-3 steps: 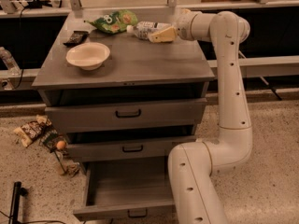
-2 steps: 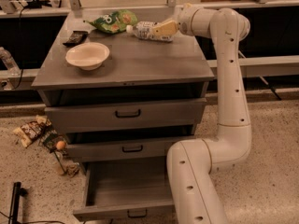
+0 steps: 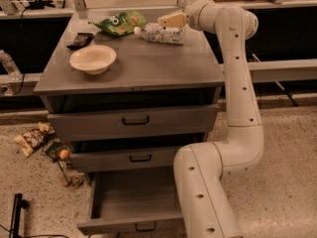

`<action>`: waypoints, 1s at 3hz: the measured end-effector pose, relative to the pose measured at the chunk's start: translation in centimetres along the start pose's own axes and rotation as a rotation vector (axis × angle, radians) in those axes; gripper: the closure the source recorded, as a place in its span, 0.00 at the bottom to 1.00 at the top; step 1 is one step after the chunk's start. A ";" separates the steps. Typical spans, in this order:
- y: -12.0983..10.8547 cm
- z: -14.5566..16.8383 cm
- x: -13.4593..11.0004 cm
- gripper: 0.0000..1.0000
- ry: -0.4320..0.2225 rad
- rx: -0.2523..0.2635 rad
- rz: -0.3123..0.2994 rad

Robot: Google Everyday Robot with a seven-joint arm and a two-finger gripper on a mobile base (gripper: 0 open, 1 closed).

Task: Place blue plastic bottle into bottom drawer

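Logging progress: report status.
Gripper at base end of blue plastic bottle, lying on cabinet top. Bottom drawer open. Green snack bag beside bottle.

Warm, yellowish indoor light falls from above and leaves the scene rather dim. The robot arm (image 3: 237,83) is the brightest thing, its pale shell catching soft highlights along the upper link, with no hard glare. The grey cabinet top (image 3: 148,78) is evenly lit with a faint sheen, and the bowl (image 3: 93,59) throws only a soft, short shadow at its base. The gripper (image 3: 171,20), at the back of the cabinet top just above the blue plastic bottle (image 3: 161,33), is well lit. The gaps above the drawer fronts are nearly black. The open bottom drawer (image 3: 133,197) lies in muted shade. The spaces under the benches behind are dark.
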State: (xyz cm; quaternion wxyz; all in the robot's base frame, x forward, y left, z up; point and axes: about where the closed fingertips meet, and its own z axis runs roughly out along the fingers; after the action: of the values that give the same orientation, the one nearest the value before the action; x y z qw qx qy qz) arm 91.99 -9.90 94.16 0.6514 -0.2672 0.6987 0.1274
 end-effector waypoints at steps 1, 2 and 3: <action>-0.1 1.5 2.0 0.00 0.045 -0.023 0.048; 0.3 2.6 3.7 0.00 0.076 -0.048 0.071; 0.1 3.3 4.9 0.00 0.095 -0.057 0.078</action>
State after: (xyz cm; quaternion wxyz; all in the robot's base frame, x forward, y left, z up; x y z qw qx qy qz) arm 94.69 -9.09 88.91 0.6041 -0.2641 0.7347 0.1597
